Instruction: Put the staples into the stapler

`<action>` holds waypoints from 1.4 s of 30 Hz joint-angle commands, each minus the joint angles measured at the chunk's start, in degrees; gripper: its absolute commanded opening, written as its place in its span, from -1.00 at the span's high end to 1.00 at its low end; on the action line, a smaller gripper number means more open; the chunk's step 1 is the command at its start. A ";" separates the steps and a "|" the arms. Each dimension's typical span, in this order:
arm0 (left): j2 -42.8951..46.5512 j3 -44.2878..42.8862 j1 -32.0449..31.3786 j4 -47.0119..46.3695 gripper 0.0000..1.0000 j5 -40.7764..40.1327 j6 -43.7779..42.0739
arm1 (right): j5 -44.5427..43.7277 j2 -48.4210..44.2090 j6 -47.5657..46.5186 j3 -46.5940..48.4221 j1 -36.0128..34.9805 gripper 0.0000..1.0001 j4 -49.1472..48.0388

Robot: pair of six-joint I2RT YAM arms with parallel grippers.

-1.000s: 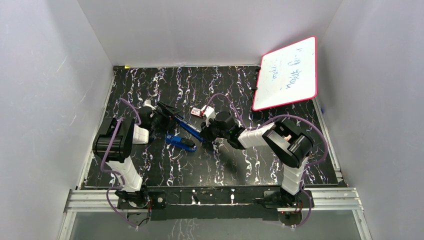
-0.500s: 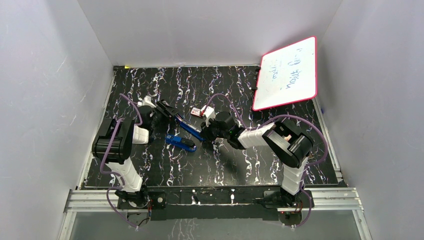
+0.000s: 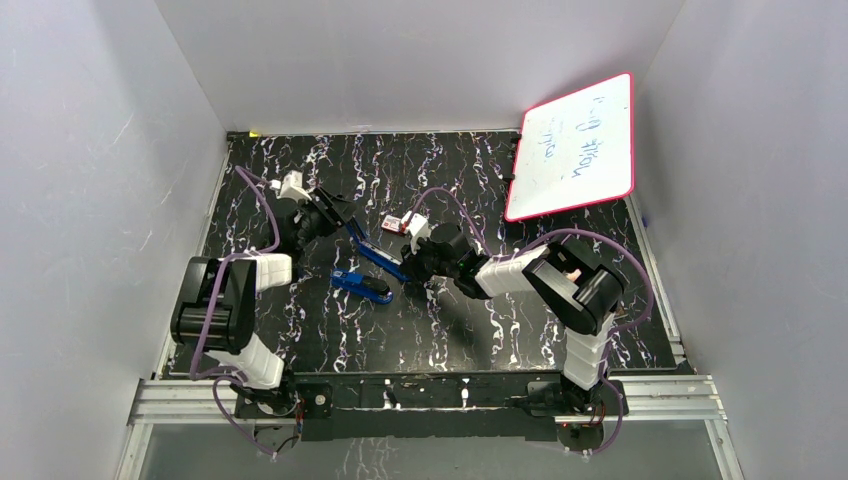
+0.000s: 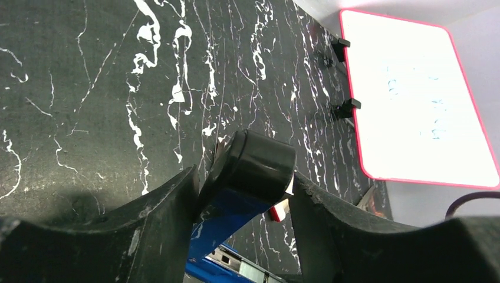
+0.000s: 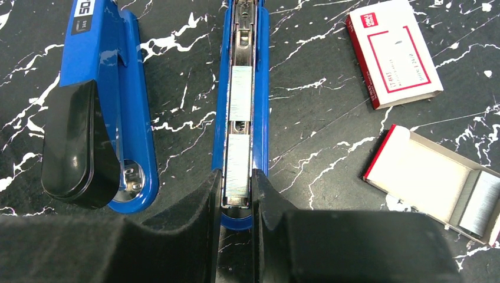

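Observation:
A blue stapler (image 3: 375,250) lies open on the black marbled table, its magazine channel (image 5: 243,53) facing up. Two silvery strips of staples (image 5: 239,168) sit end to end in that channel. My right gripper (image 5: 237,177) is shut on the channel's near end, one finger on each side. The stapler's lid, with its black cap (image 4: 259,165), is swung up and away from the channel. My left gripper (image 4: 243,174) is shut on that cap. In the top view the left gripper (image 3: 322,215) holds the far end and the right gripper (image 3: 412,268) the near end.
A second blue stapler (image 5: 100,106) with a black cap lies closed to the left of the channel. A red-and-white box lid (image 5: 392,50) and its open tray (image 5: 424,183) holding more staples (image 5: 480,200) lie to the right. A red-framed whiteboard (image 3: 575,145) leans at the back right.
My left gripper has closed on the lid's black cap and moved toward the back of the table with it, the arm stretching out. The right gripper has not moved.

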State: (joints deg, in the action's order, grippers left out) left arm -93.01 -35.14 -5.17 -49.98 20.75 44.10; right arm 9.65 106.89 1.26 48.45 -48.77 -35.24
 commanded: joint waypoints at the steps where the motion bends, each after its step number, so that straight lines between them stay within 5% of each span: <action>1: 5.93 -2.93 -2.23 5.70 -0.12 -0.31 -7.39 | 1.70 1.64 -0.20 0.33 -0.70 1.00 -1.40; 23: 14.39 0.69 -18.78 20.82 -0.40 -9.35 -18.46 | -2.85 4.53 -0.20 -2.39 -0.43 1.00 -16.96; 37: 18.85 -0.39 -20.13 25.80 -0.65 -12.14 -20.44 | -2.68 4.42 0.15 -3.47 -0.43 1.00 -17.73; 42: 20.61 -3.57 -20.00 34.29 -0.66 -18.74 -20.56 | -0.10 3.67 -1.65 -4.42 -0.30 0.97 -17.03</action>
State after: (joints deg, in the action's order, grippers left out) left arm -74.67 -35.38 -25.15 -22.90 7.42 24.47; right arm 7.75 110.89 1.15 45.19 -49.23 -50.41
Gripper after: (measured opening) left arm 0.826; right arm 0.278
